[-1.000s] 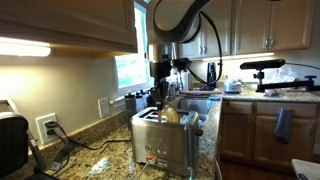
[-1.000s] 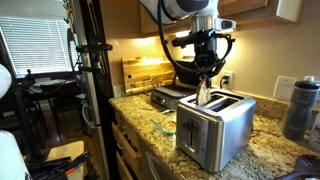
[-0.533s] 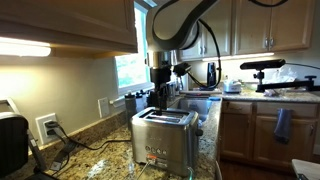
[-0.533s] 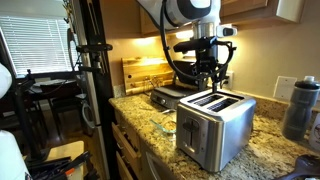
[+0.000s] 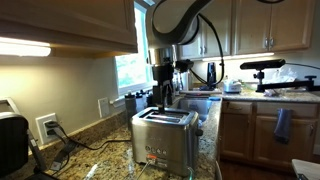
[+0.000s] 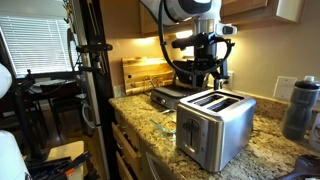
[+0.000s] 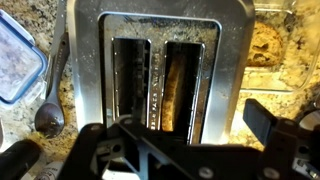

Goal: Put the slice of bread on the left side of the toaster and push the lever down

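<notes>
Wrist view looks straight down on the boxy brushed stainless-steel two-slot toaster [image 7: 160, 22]. The small tan-golden slice of bread [image 7: 180, 90] is sitting down inside the slot on the right of that picture, while the other slot just shows bare metal wires. The black Robotiq gripper [image 7: 180, 140] has its jaws spread wide with nothing in them. In both exterior views it hangs just above the toaster top, not touching.

In both exterior views a mid-distance camera faces the boxy brushed-steel two-slot toaster [image 5: 164, 140] [image 6: 214, 128] on the speckled granite counter [image 5: 100, 156] [image 6: 150, 122], each from a different side. The wrist view looks straight down on the toaster [image 7: 160, 75] from close above.
</notes>
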`<state>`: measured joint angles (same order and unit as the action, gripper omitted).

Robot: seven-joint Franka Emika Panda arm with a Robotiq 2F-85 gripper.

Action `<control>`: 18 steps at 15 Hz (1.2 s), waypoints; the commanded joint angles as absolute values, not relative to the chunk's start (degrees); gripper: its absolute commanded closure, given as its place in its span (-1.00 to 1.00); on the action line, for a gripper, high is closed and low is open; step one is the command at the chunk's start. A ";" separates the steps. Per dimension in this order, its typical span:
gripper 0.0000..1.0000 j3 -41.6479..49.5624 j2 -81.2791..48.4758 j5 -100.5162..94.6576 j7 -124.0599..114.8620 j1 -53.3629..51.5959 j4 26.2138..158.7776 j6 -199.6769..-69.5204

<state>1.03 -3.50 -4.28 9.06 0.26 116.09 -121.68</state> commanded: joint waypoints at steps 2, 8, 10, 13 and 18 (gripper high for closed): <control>-1.00 1.46 1.85 -3.06 7.93 0.98 116.27 -113.21; -1.00 2.11 8.36 -3.64 4.42 1.65 119.58 -109.71; -1.00 2.29 10.80 -3.73 2.80 1.80 121.77 -110.28; -1.00 2.57 14.72 -3.89 1.79 2.29 125.04 -110.52; -1.00 3.70 21.02 -4.17 2.14 3.38 131.04 -111.94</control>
<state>3.21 14.79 -3.84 3.07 2.47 125.07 -110.58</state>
